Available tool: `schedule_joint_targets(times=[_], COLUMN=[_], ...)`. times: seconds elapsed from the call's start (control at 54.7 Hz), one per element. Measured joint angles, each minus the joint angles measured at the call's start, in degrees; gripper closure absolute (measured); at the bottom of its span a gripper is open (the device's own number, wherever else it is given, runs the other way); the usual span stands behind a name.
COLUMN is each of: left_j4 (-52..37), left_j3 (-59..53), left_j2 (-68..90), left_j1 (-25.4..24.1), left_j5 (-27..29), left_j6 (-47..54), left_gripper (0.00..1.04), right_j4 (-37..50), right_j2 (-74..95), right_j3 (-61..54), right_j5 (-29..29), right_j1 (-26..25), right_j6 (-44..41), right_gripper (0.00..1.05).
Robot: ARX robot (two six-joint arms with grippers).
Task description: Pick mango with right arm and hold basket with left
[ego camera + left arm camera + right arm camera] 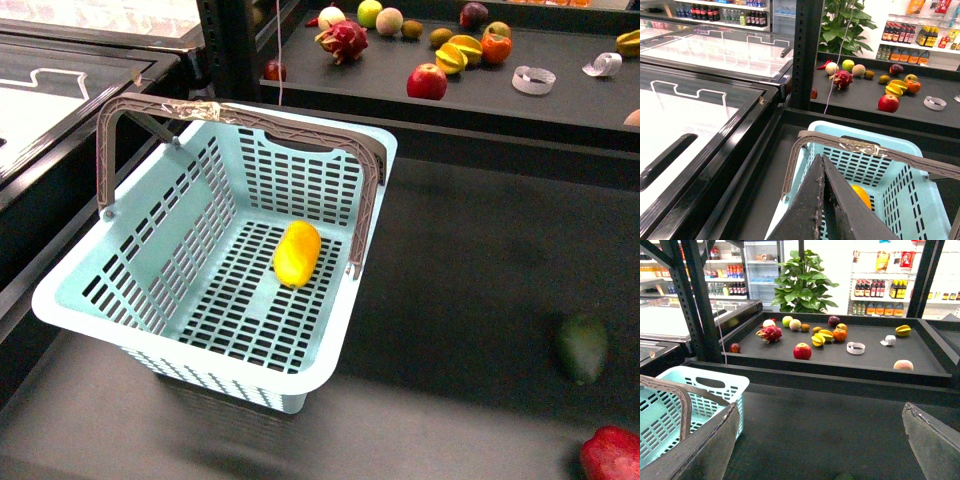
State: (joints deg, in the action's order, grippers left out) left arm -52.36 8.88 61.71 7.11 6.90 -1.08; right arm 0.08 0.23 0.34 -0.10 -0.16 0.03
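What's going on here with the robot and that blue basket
A two-armed robot faces a light-blue basket on a dark counter. The mango already lies on the basket floor. Neither arm shows in the front view. The left gripper is shut above the basket's near side; the right gripper is open and empty over the counter.

Mango [297, 253] in basket [90, 300], apple [427, 81] on shelf behind
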Motion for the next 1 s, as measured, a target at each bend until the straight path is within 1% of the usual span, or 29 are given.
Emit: schedule_joint_targets(times=[0.11,0.164,0.201,0.256,0.329,0.402,0.512,0.603,1.005], left_j4=[2.60,0.15,0.37,2.10,5.25,7.82,14.69,18.32,31.47], left_j3=[-2.43,-4.20,-5.16,-6.27,-6.93,-7.37,-7.61,-7.63,-7.67], left_j2=[-4.74,-5.18,-5.81,-7.76,-11.85,-15.21,-22.95,-27.08,-40.98], left_j1=[-1.33,-1.88,-2.32,-4.87,-6.75,-6.93,-6.97,-6.97,-6.97], left_j5=[-1.22,-1.79,-2.43,-6.12,-6.47,-6.71,-6.82,-6.86,-6.84], left_j6=[0.07,0.11,0.17,0.31,0.44,0.48,0.52,0.59,0.63], left_gripper=[1.03,1.03,1.03,1.03,1.03,1.03,1.03,1.03,1.03], right_j4=[0.00,0.00,0.00,0.00,0.00,0.00,0.00,0.00,0.00], right_j2=[0.00,0.00,0.00,0.00,0.00,0.00,0.00,0.00,0.00], right_j3=[0.00,0.00,0.00,0.00,0.00,0.00,0.00,0.00,0.00], right_j5=[0.00,0.00,0.00,0.00,0.00,-0.07,0.00,-0.02,-0.02], right_j1=[0.00,0.00,0.00,0.00,0.00,0.00,0.00,0.00,0.00], right_j6=[0.00,0.00,0.00,0.00,0.00,0.00,0.00,0.00,0.00], right_gripper=[0.08,0.08,0.08,0.08,0.08,0.08,0.08,0.08,0.08])
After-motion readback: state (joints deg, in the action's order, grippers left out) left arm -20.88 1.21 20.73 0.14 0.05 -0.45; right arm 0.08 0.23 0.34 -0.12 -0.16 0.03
